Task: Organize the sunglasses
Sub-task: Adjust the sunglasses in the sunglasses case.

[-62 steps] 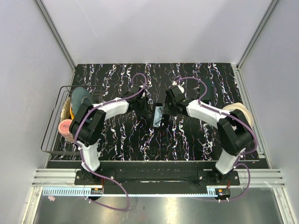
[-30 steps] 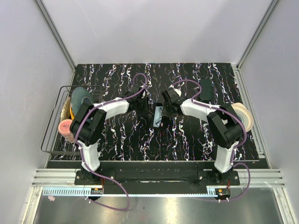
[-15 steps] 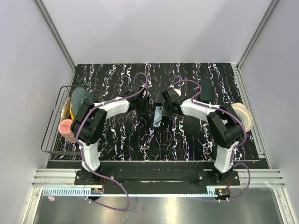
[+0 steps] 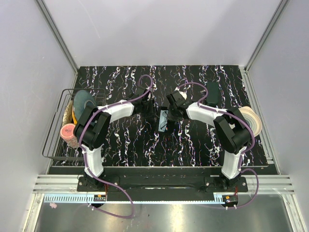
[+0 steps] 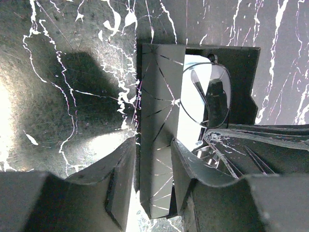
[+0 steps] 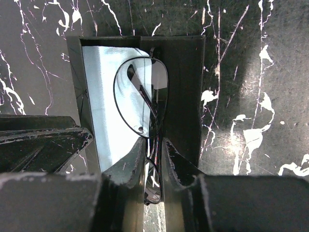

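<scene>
Versus two seconds back, the right arm has swung in and folded tight over the case [image 4: 164, 121]. The cream plate at the right edge now shows more, still partly covered by it. The left arm has hardly shifted.

The right gripper [image 6: 153, 145] is pinching the sunglasses [image 6: 140, 96], which have a thin dark wire rim and rounded teardrop lenses and sit inside the open case on its pale smooth lining. The left gripper [image 5: 153, 159] straddles the case's flat black flap, creased with fine lines. I can't tell if it's clamped. The surface [image 4: 193, 82] is glossy black with white veins.
</scene>
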Available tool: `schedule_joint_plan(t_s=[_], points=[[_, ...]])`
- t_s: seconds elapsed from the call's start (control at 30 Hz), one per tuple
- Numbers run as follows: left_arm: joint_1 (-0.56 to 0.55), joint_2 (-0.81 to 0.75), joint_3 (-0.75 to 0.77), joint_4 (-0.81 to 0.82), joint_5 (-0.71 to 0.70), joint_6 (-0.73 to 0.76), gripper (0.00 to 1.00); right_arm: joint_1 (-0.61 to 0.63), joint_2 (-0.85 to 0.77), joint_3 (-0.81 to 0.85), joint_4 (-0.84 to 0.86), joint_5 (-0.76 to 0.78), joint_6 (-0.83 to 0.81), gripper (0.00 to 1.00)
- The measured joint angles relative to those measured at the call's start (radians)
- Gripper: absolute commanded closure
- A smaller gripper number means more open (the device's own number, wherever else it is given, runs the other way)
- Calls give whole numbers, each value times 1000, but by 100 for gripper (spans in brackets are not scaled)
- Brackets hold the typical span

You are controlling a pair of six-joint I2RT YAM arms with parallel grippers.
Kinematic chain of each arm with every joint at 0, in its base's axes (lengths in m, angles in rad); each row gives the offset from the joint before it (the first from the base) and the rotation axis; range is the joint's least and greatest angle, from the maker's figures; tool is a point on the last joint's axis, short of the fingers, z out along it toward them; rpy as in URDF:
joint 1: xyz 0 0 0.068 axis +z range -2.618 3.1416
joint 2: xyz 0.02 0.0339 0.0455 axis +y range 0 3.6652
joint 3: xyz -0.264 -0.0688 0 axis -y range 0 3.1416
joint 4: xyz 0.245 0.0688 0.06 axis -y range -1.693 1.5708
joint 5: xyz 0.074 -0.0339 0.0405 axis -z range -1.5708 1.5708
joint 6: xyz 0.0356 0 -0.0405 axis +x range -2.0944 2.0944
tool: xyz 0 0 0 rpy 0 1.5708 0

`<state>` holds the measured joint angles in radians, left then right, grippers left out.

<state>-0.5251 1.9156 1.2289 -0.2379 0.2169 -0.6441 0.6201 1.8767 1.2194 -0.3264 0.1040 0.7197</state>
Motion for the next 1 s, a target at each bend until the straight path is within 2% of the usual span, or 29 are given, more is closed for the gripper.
schedule_joint_plan(t_s=[0.77,0.9,1.0], points=[[2,19,21,0,14,-1,61,13,-28,-16,82,-46,30,88],[2,23,22,1,16,-1,61,13,-19,-16,105,-62,31,93],[2,24,22,2,18,-1,62,13,-13,-16,122,-74,36,100]])
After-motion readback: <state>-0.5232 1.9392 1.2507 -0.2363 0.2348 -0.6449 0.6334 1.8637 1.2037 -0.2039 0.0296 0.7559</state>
